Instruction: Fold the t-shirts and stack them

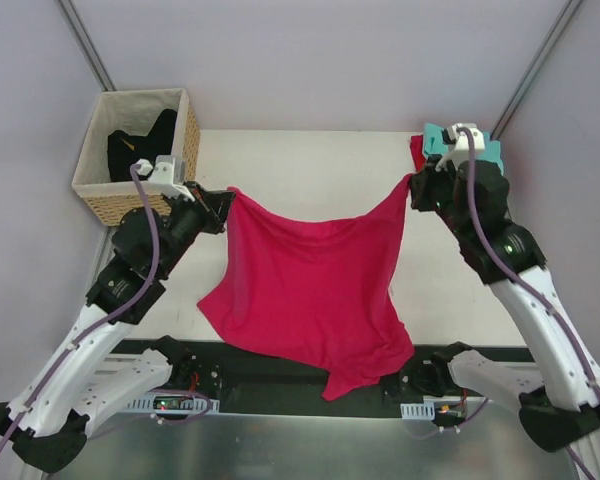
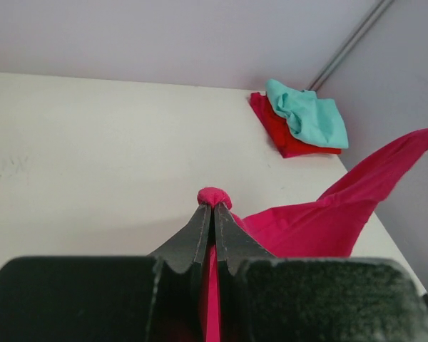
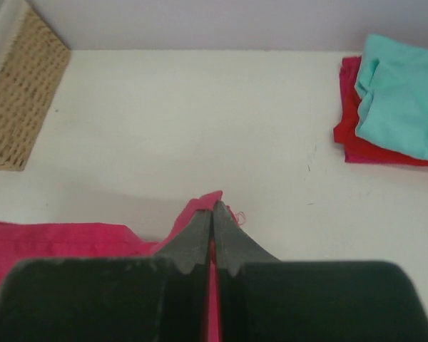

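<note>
The large magenta-pink t-shirt hangs stretched between my two grippers above the table, its lower part sagging over the near edge. My left gripper is shut on its left corner; a pink nub pokes past the fingertips. My right gripper is shut on its right corner, the cloth showing at the tips. A folded teal t-shirt lies on a folded red one at the far right corner; both also show in the right wrist view, teal and red.
A woven wicker basket with a white liner and dark cloth inside stands at the far left corner; it also shows in the right wrist view. Grey walls with metal struts enclose the white table.
</note>
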Robot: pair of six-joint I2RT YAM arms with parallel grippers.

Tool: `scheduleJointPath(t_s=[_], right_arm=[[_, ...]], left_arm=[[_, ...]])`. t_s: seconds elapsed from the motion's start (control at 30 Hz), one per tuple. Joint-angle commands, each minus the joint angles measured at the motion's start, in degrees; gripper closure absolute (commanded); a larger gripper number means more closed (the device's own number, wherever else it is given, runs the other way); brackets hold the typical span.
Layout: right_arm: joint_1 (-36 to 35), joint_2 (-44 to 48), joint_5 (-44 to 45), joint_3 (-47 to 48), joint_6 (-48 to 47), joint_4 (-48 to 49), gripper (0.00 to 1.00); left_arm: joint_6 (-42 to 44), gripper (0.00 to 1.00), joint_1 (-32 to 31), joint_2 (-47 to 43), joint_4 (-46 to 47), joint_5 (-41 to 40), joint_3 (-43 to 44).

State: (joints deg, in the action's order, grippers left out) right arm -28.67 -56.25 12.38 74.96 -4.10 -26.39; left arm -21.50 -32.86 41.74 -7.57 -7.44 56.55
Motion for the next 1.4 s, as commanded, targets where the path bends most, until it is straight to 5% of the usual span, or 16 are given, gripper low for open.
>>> scheduleJointPath(t_s=[0.0,0.33,0.5,0.73,0.93,1.13,1.37], right_arm=[[9.30,-10.42,-11.14,-1.39,8.13,8.54,0.99],[15.92,-35.12,-14.31,11.85,8.32,10.75,0.99],[16.71,-37.89,-16.51,17.76,7.70,10.83,0.99],[14.78,-23.22,-16.77,18.55,4.37,10.15,0.99],[12.32,-3.45,-23.71,21.98,2.08,5.57,0.99],[12.14,11.31,-34.26,30.23,3.83,-0.14,0.99],[12.58,18.36,-39.36,38.15,8.84,-4.54,0.99]], left_arm=[[0.32,1.00,3.41,4.66,9.50,-3.46,-0.66],[-4.42,1.00,14.31,22.41,17.77,-6.53,-0.49],[-4.79,1.00,17.22,29.72,17.33,-7.77,4.78],[-3.82,1.00,17.22,19.01,17.77,5.22,10.05],[-6.35,1.00,17.13,0.41,16.02,20.16,12.96],[-9.87,1.00,17.13,-14.64,12.50,26.15,16.03],[-11.90,1.00,17.13,-21.87,9.86,29.85,20.79]])
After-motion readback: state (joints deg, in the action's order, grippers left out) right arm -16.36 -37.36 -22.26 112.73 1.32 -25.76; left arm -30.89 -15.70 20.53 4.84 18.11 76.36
